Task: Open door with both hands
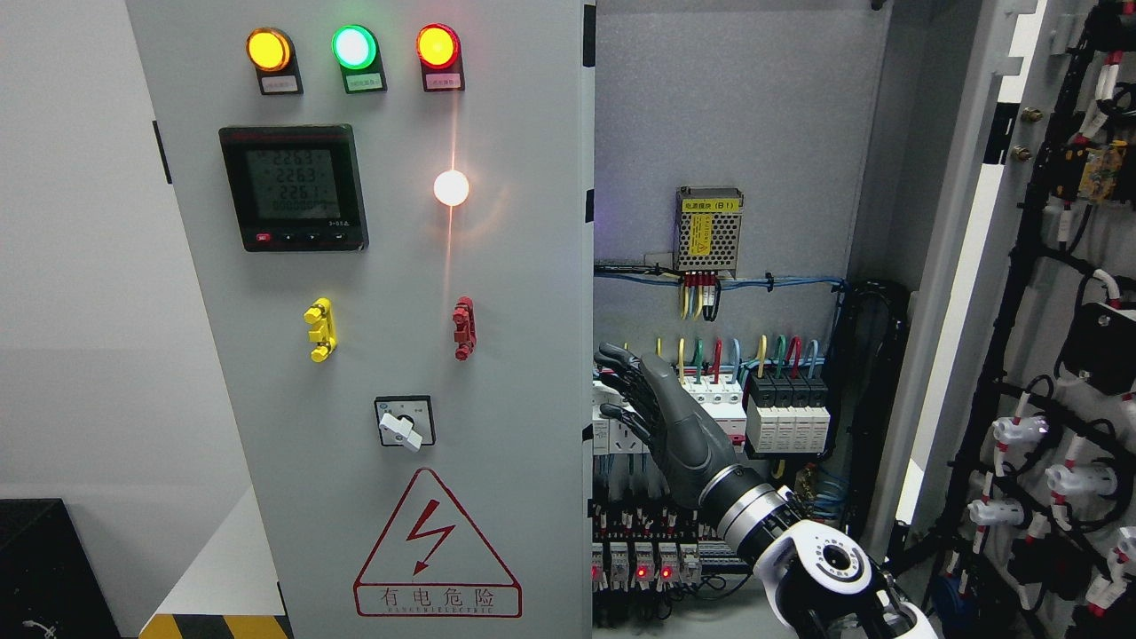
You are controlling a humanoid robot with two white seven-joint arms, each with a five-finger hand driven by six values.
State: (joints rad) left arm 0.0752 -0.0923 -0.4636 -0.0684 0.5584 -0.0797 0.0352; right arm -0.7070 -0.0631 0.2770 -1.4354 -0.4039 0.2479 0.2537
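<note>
1. Watching through the head camera, I see my right hand (652, 404) raised in the cabinet's opening, its arm coming in from the lower right, fingers (621, 364) spread and slightly curled, holding nothing.
2. My left hand is not in view, so I can say nothing of it.
3. There are two doors: the left door (382, 355), with its lamps, meter (293, 186) and rotary switch (405, 422), looks shut or close to it; the right door (1047, 337) is swung well open at the picture's right, its wired inner face towards me.
4. My fingertips sit just beside the left door's free edge (587, 311). I judge this the spot for hooking it, though I cannot tell whether they touch it.
5. Risks as I see them:
   - Behind my palm are breakers (785, 413) and coloured wires (710, 355); a reach too deep could snag them.
   - A warning sign (437, 550) marks the left door, and the lamps are lit, so contact inside matters.
   - Pulling with open fingers may slip off the thin edge.
</note>
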